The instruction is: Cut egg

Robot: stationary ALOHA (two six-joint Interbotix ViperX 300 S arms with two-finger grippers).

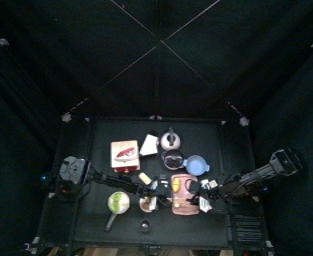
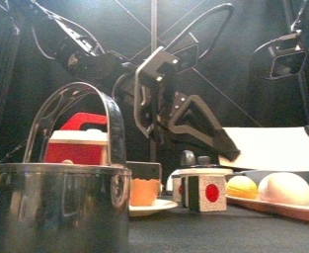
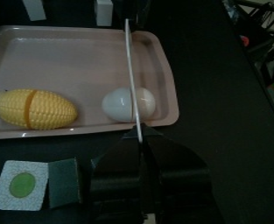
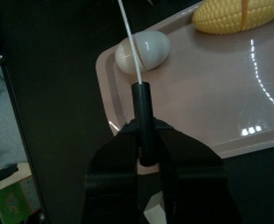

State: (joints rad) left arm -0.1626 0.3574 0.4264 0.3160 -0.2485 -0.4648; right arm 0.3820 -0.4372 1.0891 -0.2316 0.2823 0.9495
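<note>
A white egg [image 3: 132,103] lies in a pink tray [image 3: 57,48] beside a yellow toy corn cob [image 3: 34,108]. My left gripper [image 3: 139,147] is shut on a knife [image 3: 130,70] whose thin blade reaches out over the tray, passing over the egg's edge. My right gripper [image 4: 143,131] is shut on a black-handled blade [image 4: 140,96] whose thin tip runs past the egg [image 4: 143,50] at the tray's corner [image 4: 198,96]. In the front view the egg [image 2: 286,188] and corn [image 2: 243,186] sit at the right. In the top view the grippers face each other across the tray [image 1: 186,195].
A metal pot with a bail handle [image 2: 58,208] stands close at the front left. Behind it are a red-and-white box [image 2: 78,138], an orange cup [image 2: 143,191] on a plate and a cube with a red dot [image 2: 203,188]. Small blocks [image 3: 22,184] lie beside the tray.
</note>
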